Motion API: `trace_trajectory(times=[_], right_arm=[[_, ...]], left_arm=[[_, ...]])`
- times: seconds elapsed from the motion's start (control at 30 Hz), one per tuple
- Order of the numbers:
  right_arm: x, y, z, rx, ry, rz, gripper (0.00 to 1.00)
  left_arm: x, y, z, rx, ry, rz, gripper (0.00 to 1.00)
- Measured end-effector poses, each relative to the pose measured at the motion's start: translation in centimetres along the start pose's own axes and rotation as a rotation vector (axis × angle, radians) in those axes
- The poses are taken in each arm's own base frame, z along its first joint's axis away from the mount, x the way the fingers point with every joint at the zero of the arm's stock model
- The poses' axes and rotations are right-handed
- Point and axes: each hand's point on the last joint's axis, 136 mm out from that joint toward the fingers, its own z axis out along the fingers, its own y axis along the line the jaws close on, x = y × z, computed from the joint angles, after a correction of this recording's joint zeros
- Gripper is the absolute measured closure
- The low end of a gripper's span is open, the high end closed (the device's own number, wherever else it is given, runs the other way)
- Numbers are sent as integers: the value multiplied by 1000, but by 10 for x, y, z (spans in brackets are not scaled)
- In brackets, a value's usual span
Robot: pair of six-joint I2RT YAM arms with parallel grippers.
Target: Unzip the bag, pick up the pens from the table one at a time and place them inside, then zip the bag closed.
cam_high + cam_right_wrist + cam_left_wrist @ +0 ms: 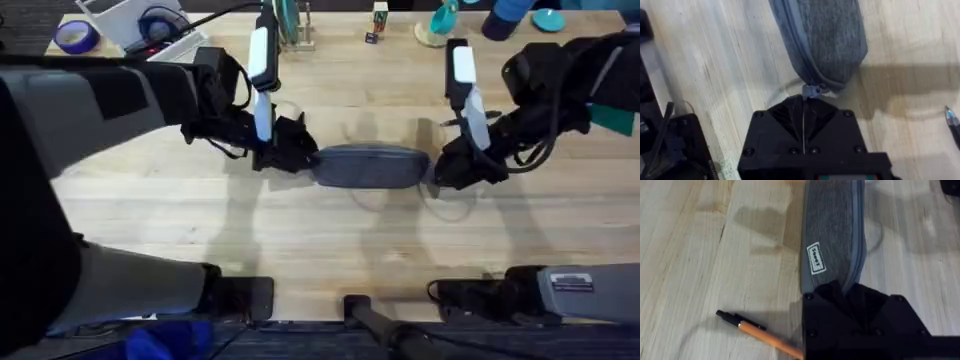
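Note:
The grey-blue bag (365, 166) lies across the middle of the table (330, 240) with its zipper closed along the top. My left gripper (305, 158) is shut on the bag's left end; in the left wrist view the fingers (842, 287) pinch the fabric of the bag (832, 240) below its white label. At the other end my right gripper (437, 178) is shut on the zipper pull (811, 91) of the bag (822, 35). The orange pen (760, 334) with a black end lies on the wood beside the left gripper. The dark pen (953, 125) lies near the right gripper (804, 102).
Along the table's far edge stand a blue tape roll (75, 36), a white box (125, 15), a small carton (380, 16) and teal items (445, 20). A black arm base (670, 145) sits at the table's near edge. Bare wood lies in front of the bag.

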Motion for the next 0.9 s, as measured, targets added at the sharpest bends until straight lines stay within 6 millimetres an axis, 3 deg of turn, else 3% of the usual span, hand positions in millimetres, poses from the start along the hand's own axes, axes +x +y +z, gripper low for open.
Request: trace_trajectory(times=[0.53,0.9], right_arm=[[-15,4,-10,21,-72,-22,971],[-38,-4,-22,94,-181,-86,971]], left_arm=[[0,0,0,0,0,0,959],[0,0,0,0,1,0,959]])
